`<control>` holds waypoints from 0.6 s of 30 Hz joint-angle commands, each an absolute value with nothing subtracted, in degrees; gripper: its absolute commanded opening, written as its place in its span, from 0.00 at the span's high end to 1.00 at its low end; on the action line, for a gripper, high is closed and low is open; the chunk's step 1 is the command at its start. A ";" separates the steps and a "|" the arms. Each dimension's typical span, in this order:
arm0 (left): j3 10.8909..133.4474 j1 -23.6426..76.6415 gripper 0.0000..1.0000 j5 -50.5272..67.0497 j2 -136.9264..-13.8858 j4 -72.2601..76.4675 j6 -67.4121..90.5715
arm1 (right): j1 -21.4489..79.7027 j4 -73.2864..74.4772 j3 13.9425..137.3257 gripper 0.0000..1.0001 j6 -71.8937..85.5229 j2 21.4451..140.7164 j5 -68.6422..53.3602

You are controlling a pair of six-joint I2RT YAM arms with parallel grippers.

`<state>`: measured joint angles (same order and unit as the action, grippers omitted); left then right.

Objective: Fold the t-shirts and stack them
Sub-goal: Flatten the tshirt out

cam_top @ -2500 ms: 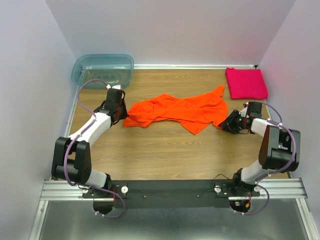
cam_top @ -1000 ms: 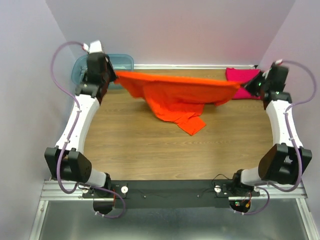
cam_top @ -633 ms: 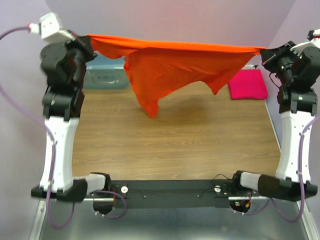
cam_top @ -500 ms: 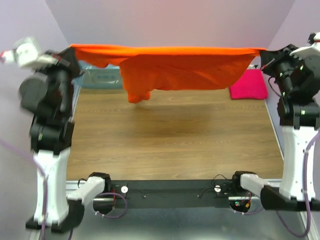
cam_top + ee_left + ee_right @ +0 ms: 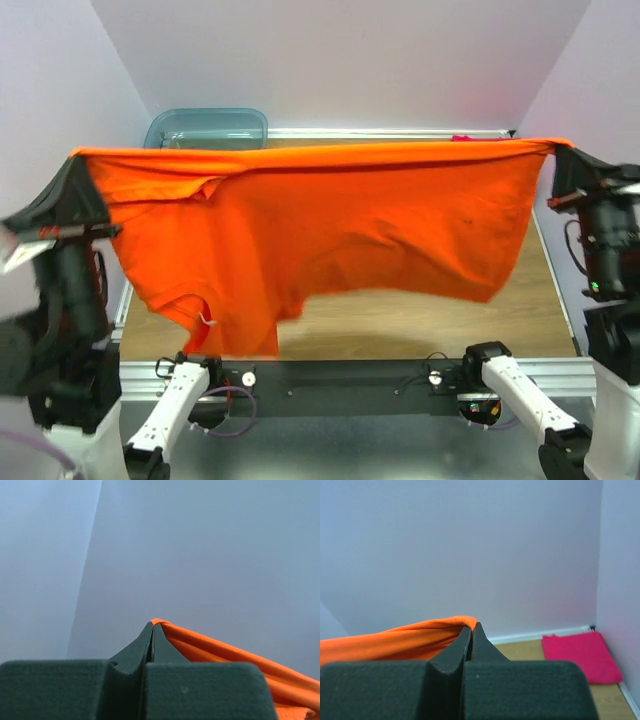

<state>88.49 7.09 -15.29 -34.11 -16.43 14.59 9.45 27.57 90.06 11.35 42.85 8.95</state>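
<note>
The orange t-shirt [image 5: 330,230] hangs spread wide in the air, stretched between my two grippers, and hides most of the table. My left gripper [image 5: 78,160] is shut on its left corner; the left wrist view shows the cloth [image 5: 225,655] pinched at the fingertips of that gripper [image 5: 152,625]. My right gripper [image 5: 556,150] is shut on the right corner; the right wrist view shows the orange cloth [image 5: 395,642] at the tips of that gripper [image 5: 471,626]. The folded magenta-pink t-shirt [image 5: 577,655] lies on the table at the back right; in the top view only a sliver [image 5: 462,138] shows.
The translucent blue-green tub [image 5: 207,128] stands at the back left against the wall. Purple walls close in the table on three sides. A strip of wooden table [image 5: 400,330] shows under the shirt's hem.
Both arms have lifted the orange t-shirt off the table and swung it high and toward the near edge. It now hangs spread wide instead of bunched.
</note>
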 commanded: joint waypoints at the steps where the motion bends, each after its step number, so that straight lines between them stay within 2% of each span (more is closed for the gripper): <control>1: 86.49 5.98 1.00 -16.71 -42.35 -18.81 11.51 | 9.05 32.95 85.61 0.99 7.47 47.98 18.02; 8: 73.93 5.98 1.00 -9.41 -57.64 -13.63 10.29 | 9.05 33.67 74.90 0.99 8.70 58.87 17.84; 11: 68.04 5.98 1.00 -8.35 -65.81 -8.38 10.81 | 8.88 28.93 68.33 0.99 8.35 65.36 19.33; 14: 67.06 5.98 1.00 -7.47 -75.82 -5.99 12.38 | 8.70 20.35 63.21 0.99 8.00 70.03 20.83; 18: 70.04 5.98 1.00 -7.47 -91.44 -3.78 13.97 | 6.43 12.31 59.68 0.99 7.56 82.57 18.82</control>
<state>66.59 6.52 -7.92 -83.26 -10.46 12.43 8.73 22.50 60.60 8.69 76.44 16.51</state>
